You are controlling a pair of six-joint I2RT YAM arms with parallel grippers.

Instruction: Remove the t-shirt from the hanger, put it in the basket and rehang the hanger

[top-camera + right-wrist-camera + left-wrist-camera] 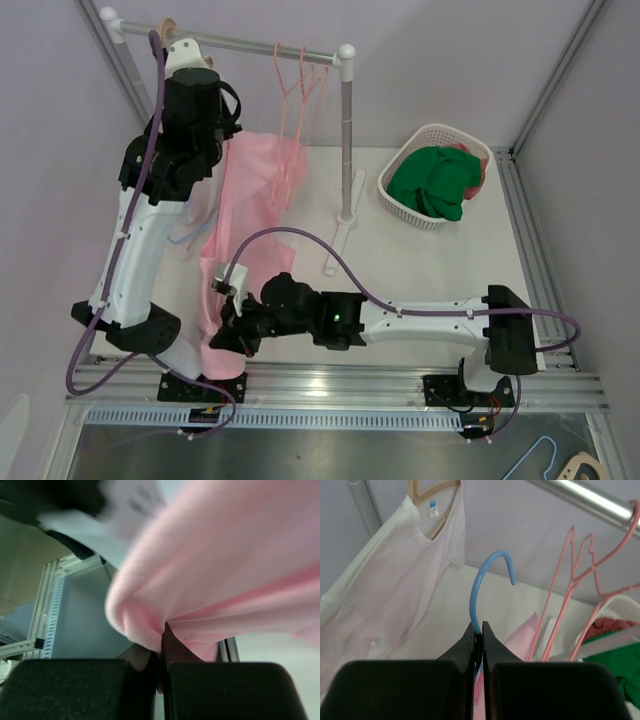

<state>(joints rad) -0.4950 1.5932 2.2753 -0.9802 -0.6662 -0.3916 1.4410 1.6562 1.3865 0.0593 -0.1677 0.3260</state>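
My left gripper [477,629] pinched shut on hanger [474,597] hook. My right gripper [162,652] clamped on fold of shirt [225,570], which hangs from hanger down to it. Light, limp, stretchy: I'd pull low, steadily.

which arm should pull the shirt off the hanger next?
Right. The right hand is shut on the low end of the pink t-shirt, placed to pull it away. The left hand is shut on the blue hanger hook, so it should just hold.

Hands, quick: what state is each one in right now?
Left hand: closed on the blue hanger, at its hook.
Right hand: closed on the pink t-shirt.
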